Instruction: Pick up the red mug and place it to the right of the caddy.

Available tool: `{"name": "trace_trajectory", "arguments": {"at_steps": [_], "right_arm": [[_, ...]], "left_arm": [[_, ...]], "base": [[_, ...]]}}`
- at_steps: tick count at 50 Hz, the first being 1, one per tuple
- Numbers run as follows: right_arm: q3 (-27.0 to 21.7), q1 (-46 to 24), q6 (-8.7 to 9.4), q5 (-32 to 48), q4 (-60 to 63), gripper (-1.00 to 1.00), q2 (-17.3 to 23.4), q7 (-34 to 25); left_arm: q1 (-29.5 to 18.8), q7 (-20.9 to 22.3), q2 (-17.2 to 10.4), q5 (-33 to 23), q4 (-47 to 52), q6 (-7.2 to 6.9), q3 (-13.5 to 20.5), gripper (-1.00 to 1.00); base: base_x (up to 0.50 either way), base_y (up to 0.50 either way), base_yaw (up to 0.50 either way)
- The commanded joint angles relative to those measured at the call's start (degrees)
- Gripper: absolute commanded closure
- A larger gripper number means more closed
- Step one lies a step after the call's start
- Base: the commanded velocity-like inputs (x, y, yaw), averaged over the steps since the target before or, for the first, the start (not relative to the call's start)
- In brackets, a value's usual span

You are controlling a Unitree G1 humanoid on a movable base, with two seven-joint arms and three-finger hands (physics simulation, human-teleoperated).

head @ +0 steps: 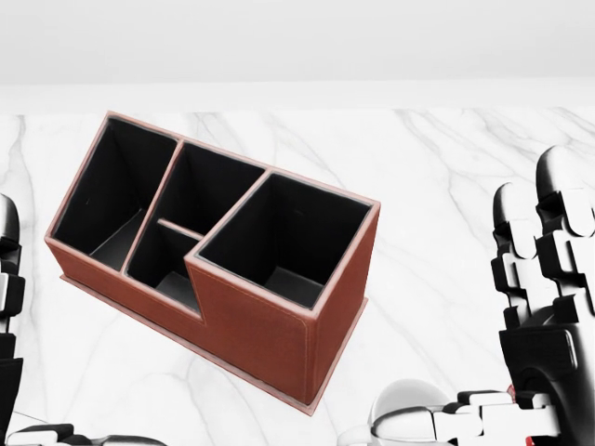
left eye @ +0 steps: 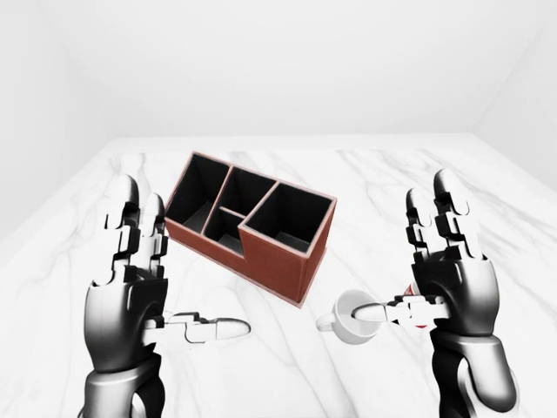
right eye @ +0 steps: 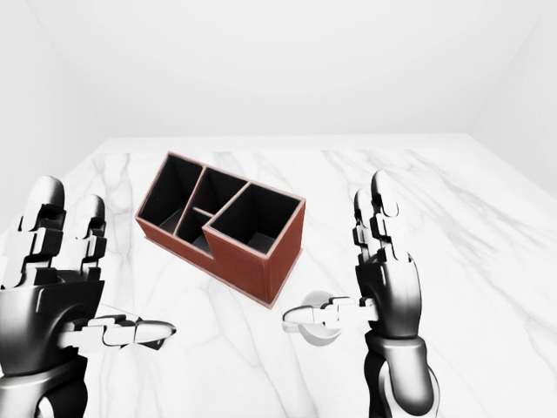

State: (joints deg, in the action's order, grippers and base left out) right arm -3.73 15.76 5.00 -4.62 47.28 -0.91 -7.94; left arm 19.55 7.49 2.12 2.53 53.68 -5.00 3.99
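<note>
Nothing's grasped yet: the red mug with white interior sits lower right, below the brown leather compartment caddy, right hand spread open beside it.

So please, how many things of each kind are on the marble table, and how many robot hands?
Brown leather caddy with black compartments: 1
Mug, looking white: 1
Red mug: 1
Robot hands, left hand and right hand: 2
Total: at least 5
</note>
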Motion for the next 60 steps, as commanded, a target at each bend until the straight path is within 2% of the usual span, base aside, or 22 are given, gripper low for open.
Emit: {"name": "trace_trajectory", "arguments": {"at_steps": [1,22,23,25,31,38,44,52,60], "right_arm": [[0.0,0.2,0.00,-0.7,0.0,-1.00,-0.2,-0.1],[-0.5,0.3,0.00,-1.6,0.9,-1.00,-0.2,0.2],[-20.1,-13.1,0.00,-13.2,9.5,-1.00,11.3,0.0],[-24.0,-17.6,0.00,-14.3,12.1,-1.00,12.6,-1.2],[-24.8,-21.4,0.00,-12.0,11.3,-1.00,13.6,-3.2],[-24.1,-24.6,0.00,-7.0,8.8,-1.00,17.0,-4.7],[-26.4,-28.3,0.00,-7.7,8.2,-1.00,19.1,-5.9],[-26.5,-29.9,0.00,-5.8,5.7,-1.00,22.1,-7.1],[-28.5,-32.2,0.00,-4.2,4.7,-1.00,25.8,-10.7]], "left_arm": [[0.0,0.2,0.1,0.1,0.2,0.00,0.4,-1.00],[-0.2,0.1,0.2,0.1,0.1,0.00,0.6,-1.00],[-0.9,0.0,0.1,-0.3,-1.2,0.00,0.7,-1.00],[-1.0,-0.1,0.1,-0.3,-1.1,0.00,0.8,-1.00],[-1.0,0.1,0.1,0.0,-0.9,0.00,1.0,-1.00],[-1.1,0.2,0.2,0.1,-0.4,0.00,1.3,-1.00],[-0.9,0.2,0.2,0.1,-0.3,0.00,1.2,-1.00],[-0.9,0.2,0.3,0.0,-0.2,0.00,1.2,-1.00],[-1.1,0.3,0.3,0.3,0.0,0.00,1.7,-1.00]], "base": [[0.00,0.00,0.00],[0.00,-0.10,0.00],[0.00,0.00,0.00],[0.00,0.00,0.00],[0.00,0.00,0.00],[0.00,0.00,0.00],[0.00,0.00,0.00],[0.00,0.00,0.00],[0.00,0.00,0.00]]}}
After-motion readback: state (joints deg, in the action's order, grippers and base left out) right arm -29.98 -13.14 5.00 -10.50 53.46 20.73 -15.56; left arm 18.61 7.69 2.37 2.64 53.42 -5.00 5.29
